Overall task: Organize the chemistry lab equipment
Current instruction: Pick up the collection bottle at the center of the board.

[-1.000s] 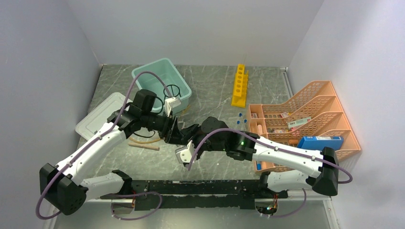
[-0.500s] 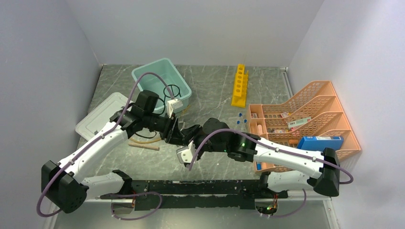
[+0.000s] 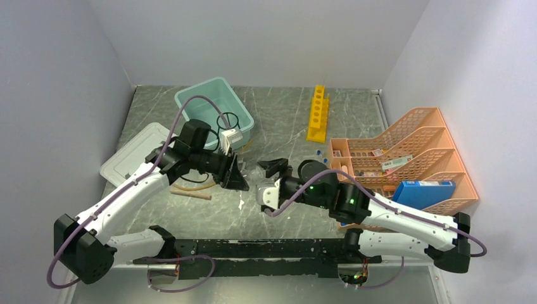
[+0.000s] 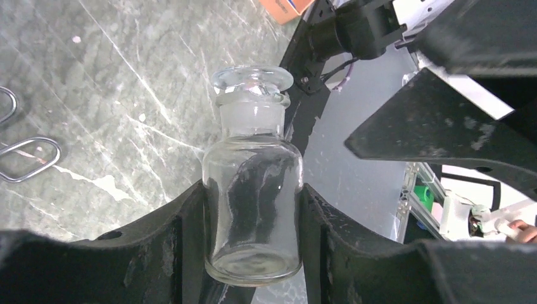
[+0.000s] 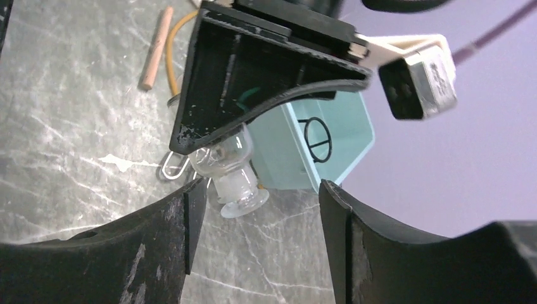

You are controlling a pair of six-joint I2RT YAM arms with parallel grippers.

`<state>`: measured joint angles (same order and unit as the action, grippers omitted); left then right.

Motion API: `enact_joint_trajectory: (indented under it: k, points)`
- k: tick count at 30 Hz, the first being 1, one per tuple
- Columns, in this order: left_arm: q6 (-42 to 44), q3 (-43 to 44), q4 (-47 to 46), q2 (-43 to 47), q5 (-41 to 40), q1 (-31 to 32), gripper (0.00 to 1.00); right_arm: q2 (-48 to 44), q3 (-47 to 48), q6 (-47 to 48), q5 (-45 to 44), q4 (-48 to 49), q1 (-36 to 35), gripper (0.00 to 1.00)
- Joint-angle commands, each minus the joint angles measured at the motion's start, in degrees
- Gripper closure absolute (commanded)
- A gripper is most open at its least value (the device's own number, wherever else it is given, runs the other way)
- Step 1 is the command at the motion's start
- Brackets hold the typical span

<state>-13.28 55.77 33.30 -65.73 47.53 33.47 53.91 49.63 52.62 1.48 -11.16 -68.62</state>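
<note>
My left gripper [image 4: 252,218] clenches the body of a small clear glass bottle [image 4: 251,158], held above mid-table [image 3: 297,120] near the teal tub [image 5: 345,136]. My right gripper [image 5: 261,190] gapes empty just right of it. I judge the bottle rigid, slick and breakable: grip the body, not the stopper [image 4: 252,79].

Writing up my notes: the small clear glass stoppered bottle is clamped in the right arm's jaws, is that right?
No, wrong arm. The small clear glass stoppered bottle is clamped by the left gripper, as the left wrist view shows.
</note>
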Motion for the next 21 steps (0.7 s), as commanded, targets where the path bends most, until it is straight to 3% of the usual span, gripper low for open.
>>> enact_joint_trajectory:
  k: [1, 5, 11, 21]
  points:
    - [-0.91, 0.22, -5.87, 2.11, -1.53, -0.19, 0.95, -3.13, -0.54, -9.44, -4.22, 0.21, 0.13, 0.30]
    - [-0.04, -0.78, -7.72, 3.50, -1.95, -0.21, 0.95, -4.10, 1.13, -18.77, -5.58, -1.94, 1.97, 0.22]
    - [1.38, -3.82, -12.24, 7.40, -2.38, -0.28, 0.95, -4.23, 3.26, -34.98, -0.87, -3.76, 6.96, 0.21]
    - [2.10, -8.66, -20.29, 13.16, 0.36, -0.20, 0.95, -2.94, 4.51, -57.00, 23.47, -2.24, 20.62, 0.21]
